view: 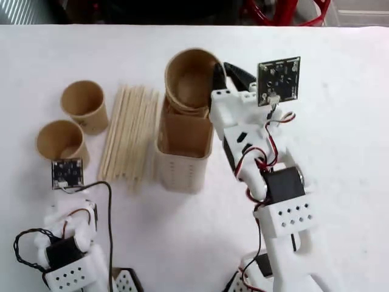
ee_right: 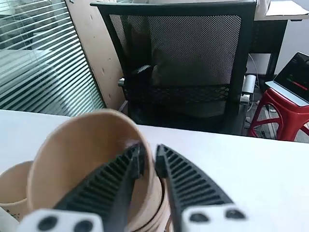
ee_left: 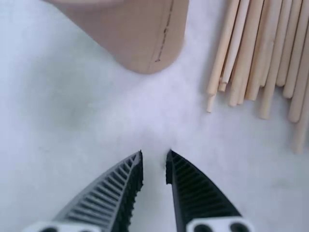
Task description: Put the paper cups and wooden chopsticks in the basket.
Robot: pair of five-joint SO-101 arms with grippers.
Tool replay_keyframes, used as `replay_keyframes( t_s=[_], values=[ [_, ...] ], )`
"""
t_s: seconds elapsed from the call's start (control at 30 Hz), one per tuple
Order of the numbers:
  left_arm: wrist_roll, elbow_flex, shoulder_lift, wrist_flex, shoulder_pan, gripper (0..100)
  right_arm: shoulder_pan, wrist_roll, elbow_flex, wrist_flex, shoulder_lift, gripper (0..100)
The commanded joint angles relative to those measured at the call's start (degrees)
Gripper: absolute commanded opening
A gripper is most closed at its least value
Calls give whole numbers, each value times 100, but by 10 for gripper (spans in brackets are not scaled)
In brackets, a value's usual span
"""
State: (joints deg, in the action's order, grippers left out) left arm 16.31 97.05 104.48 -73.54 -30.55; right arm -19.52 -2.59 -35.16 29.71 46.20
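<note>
You're partway through, by my reading. The held cup (view: 189,79) (ee_right: 72,164) sits tilted at the far end of the basket (view: 182,164), mouth open toward the high camera, its lower part down among the basket walls. It doesn't look released yet. Under it you can make out at least one more brown rim nested in the basket, though how many cups are stacked there I can't count.

The cup is plain brown paper with a thin wall and a rolled rim. The right gripper (view: 223,70) (ee_right: 147,159) pinches that wall at the rim, one jaw inside the cup and one outside, closed down to a narrow slit.

What's left, as I judge it: two cups (view: 85,104) stand upright on the table (view: 340,91) to the left of the basket, one just behind the other and close together. Between them and the basket the chopsticks (view: 127,137) (ee_left: 260,58) lie flat in a loose bundle, roughly parallel, pale bare wood, with their near ends uneven. None of them are in the basket.

Your left gripper (ee_left: 154,159) is low over bare table, jaws parted only a little and holding nothing. It sits near the base of one of the standing cups, and the chopstick ends are just off to the side.
</note>
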Motion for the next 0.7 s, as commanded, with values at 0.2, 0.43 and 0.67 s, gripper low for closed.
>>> replay_keyframes(
  t_s=[0.2,0.43,0.67],
  values=[
    [18,-9,-31,0,-40,99,-31,202,273,13,40,320],
    [18,-9,-31,0,-40,99,-31,211,220,576,1015,231],
    [18,-9,-31,0,-40,99,-22,211,-440,215,1288,163]
  ],
)
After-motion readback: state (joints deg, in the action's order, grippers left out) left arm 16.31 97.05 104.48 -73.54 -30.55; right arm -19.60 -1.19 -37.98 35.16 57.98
